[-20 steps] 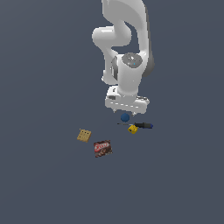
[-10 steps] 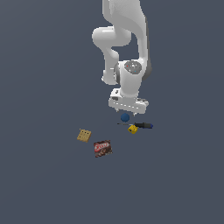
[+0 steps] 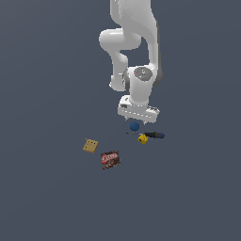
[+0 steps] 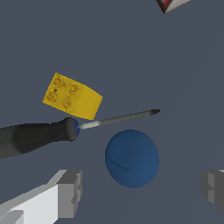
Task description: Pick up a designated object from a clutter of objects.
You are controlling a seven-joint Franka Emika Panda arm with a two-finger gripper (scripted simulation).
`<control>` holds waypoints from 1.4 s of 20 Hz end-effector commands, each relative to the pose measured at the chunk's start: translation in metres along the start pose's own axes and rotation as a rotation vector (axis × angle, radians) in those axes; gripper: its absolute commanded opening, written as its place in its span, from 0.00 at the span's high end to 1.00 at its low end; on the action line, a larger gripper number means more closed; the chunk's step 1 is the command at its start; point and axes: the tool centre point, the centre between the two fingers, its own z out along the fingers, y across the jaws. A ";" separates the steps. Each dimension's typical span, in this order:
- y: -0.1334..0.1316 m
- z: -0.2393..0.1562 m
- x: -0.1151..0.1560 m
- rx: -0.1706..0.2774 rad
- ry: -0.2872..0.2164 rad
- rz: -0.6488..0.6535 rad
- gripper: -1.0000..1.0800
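The dark-blue ball [image 3: 134, 126] lies on the grey floor, just under my gripper [image 3: 137, 117]. In the wrist view the ball [image 4: 131, 158] sits between my two grey fingertips [image 4: 70, 194], nearer one of them, with gaps on both sides. The gripper [image 4: 142, 190] is open and empty. The yellow studded block [image 3: 142, 139] and the blue-handled screwdriver [image 3: 153, 135] lie close beside the ball. In the wrist view the screwdriver [image 4: 39, 135] has its thin shaft pointing past the ball, with the yellow block [image 4: 72, 97] behind it.
A tan waffle-like square [image 3: 90, 145] and a red-brown printed packet [image 3: 110, 160] lie on the floor toward the exterior view's left of the ball. A corner of the packet [image 4: 171, 4] shows in the wrist view.
The arm has come down a little toward the ball, with the gripper still open. The objects have not moved.
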 end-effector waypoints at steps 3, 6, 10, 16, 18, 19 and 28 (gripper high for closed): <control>0.000 0.010 -0.001 0.000 0.000 0.000 0.04; 0.000 0.022 -0.001 0.000 0.000 0.001 0.04; 0.000 0.037 -0.002 0.000 0.000 0.001 0.04; 0.000 0.045 -0.002 0.000 0.000 0.002 0.04; 0.000 0.045 -0.002 0.000 0.000 0.002 1.00; 0.000 0.045 -0.002 0.000 0.000 0.002 1.00; 0.000 0.044 -0.002 0.001 0.001 0.001 1.00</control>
